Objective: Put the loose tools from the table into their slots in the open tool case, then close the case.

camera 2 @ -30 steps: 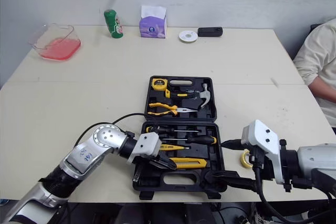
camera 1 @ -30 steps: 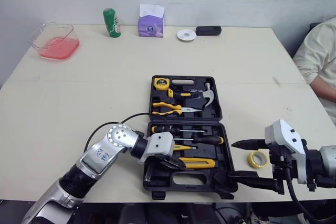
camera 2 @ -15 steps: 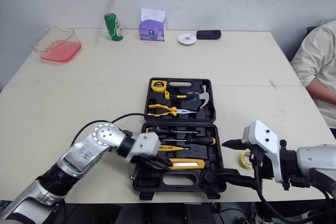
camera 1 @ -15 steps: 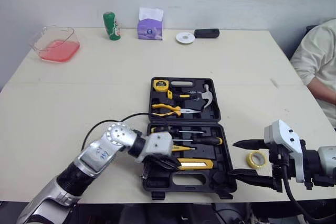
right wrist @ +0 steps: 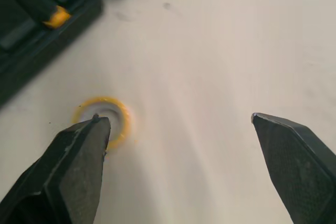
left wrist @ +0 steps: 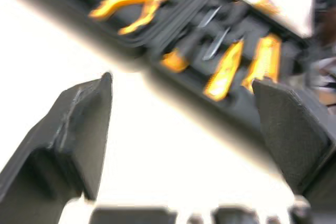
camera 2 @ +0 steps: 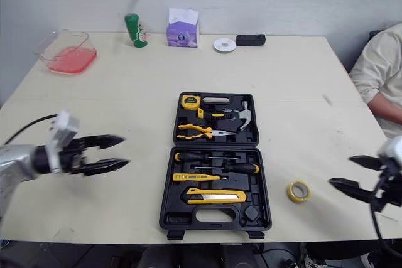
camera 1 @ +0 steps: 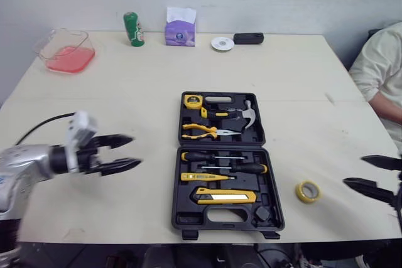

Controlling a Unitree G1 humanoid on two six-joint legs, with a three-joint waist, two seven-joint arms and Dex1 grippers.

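Observation:
The black tool case [camera 1: 178,220] lies open at the table's middle. Its far half holds a tape measure [camera 1: 192,100], pliers [camera 1: 201,132] and a hammer [camera 1: 245,113]. Its near half holds two screwdrivers [camera 1: 221,157] and a yellow utility knife [camera 1: 225,196]. A yellow tape roll [camera 1: 307,191] lies loose on the table right of the case. My left gripper [camera 1: 134,150] hovers open and empty left of the case. My right gripper [camera 1: 353,170] stands open near the right edge, with the tape roll [right wrist: 122,107] just ahead of one finger.
Along the far edge stand a clear container with pink contents [camera 1: 66,49], a green can [camera 1: 132,28], a purple tissue box [camera 1: 180,27], a white disc [camera 1: 222,43] and a black object [camera 1: 249,37]. A person's sleeve [camera 1: 380,73] shows at the right edge.
My left gripper has opened and drawn back left from the case's near half, leaving the utility knife in the case. My right gripper has pulled back to the right, away from the case.

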